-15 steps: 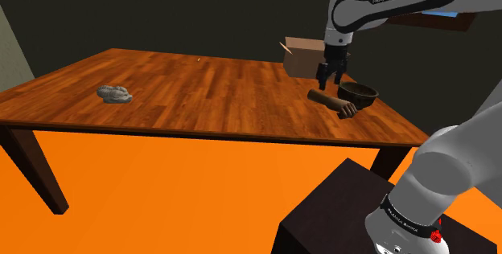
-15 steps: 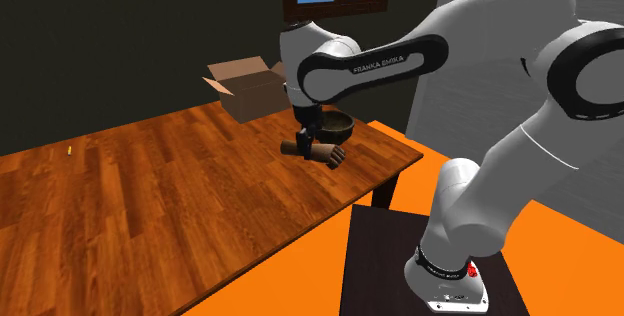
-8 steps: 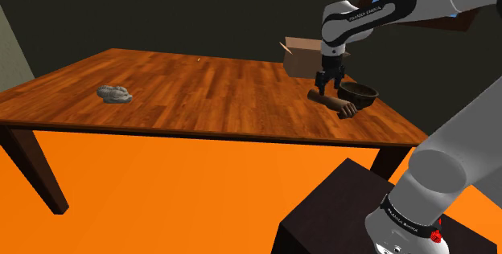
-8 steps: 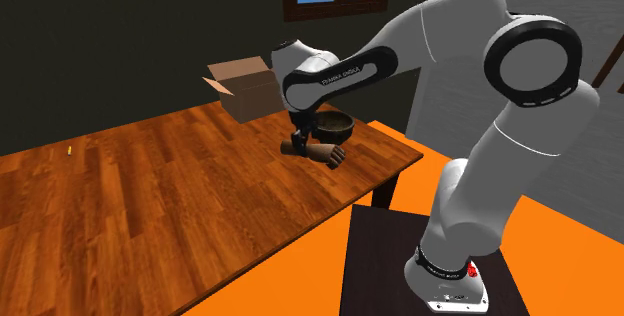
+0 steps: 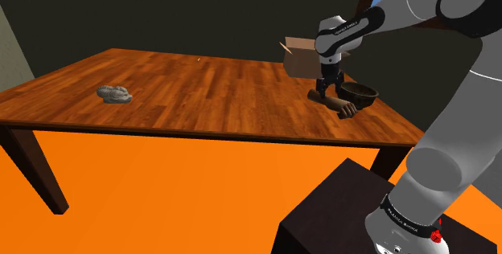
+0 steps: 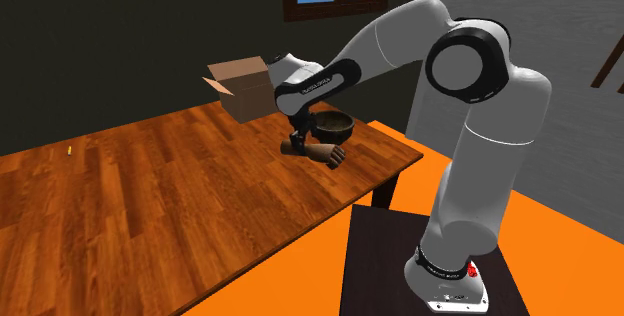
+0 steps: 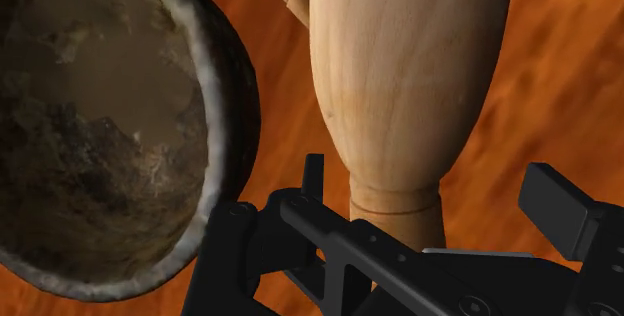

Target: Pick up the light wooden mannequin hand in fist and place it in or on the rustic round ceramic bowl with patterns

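Observation:
The light wooden mannequin hand (image 5: 333, 104) lies on its side on the table, fist toward the near edge, right beside the dark round bowl (image 5: 359, 93). In the second exterior view the mannequin hand (image 6: 317, 151) rests just in front of the bowl (image 6: 333, 122). My gripper (image 5: 325, 92) is low over the hand's wrist end, as my gripper (image 6: 297, 137) also shows from the other side. In the wrist view the wooden hand (image 7: 405, 74) has its wrist between the fingers of my gripper (image 7: 400, 226), which stand apart without touching it. The mottled bowl (image 7: 100, 124) lies next to it.
An open cardboard box (image 5: 301, 56) stands behind the bowl near the table's far edge. A small grey object (image 5: 114, 93) lies far off at the shoulder view's left. The wooden table (image 5: 201, 92) ends close to the bowl, above an orange floor.
The gripper has come down from above the mannequin hand to its wrist end, and the arm's upper links have swung. Hand and bowl have not moved.

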Robot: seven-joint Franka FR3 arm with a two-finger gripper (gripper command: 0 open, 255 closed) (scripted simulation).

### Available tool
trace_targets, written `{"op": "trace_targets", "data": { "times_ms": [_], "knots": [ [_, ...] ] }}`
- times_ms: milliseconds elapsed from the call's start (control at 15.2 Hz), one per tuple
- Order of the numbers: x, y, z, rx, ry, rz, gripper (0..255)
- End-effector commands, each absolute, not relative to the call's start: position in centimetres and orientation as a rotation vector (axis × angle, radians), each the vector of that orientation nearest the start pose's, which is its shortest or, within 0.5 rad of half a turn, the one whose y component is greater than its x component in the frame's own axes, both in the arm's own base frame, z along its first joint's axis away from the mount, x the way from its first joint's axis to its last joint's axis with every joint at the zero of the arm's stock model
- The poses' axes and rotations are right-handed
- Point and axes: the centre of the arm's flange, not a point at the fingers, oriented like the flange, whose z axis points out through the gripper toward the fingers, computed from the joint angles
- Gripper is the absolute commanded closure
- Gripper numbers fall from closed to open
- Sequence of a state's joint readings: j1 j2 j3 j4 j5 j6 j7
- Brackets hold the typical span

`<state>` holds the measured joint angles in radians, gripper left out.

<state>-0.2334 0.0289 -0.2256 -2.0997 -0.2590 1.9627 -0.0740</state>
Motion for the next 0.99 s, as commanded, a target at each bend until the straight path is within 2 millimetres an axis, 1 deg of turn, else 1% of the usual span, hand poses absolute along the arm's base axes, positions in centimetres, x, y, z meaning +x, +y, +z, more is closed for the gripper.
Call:
{"op": "trace_targets", "data": {
  "times_ms": [0, 396, 858, 924],
  "knots": [
    [46.8, -25.8, 38.3, -3.278, 0.446, 0.374, 0],
    [46.1, -26.3, 35.5, -3.278, 0.446, 0.374, 0],
    [46.1, -26.3, 35.5, -3.278, 0.446, 0.374, 0],
    [46.2, -26.3, 35.6, -3.278, 0.446, 0.374, 255]
  ]
}}
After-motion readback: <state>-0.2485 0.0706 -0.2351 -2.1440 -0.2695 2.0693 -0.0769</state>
